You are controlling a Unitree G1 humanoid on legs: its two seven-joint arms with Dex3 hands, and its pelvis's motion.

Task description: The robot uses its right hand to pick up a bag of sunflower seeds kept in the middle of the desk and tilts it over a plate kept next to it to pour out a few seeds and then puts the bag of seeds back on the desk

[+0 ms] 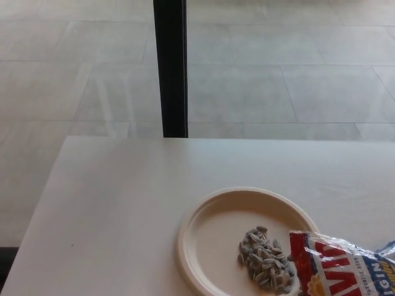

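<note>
A round cream plastic plate (203, 216) sits on the pale white desk (111, 203), carrying a small heap of grey striped sunflower seeds (265, 259); the crinkled red, white and blue foil seed bag (339, 265) lies tilted at the lower right, its open mouth over the plate's right rim and touching the heap; neither hand is in view, so the state of the fingers cannot be told; pouring appears done or nearly so; the next move calls for righting the bag and setting it down on bare desk clear of the plate.
</note>
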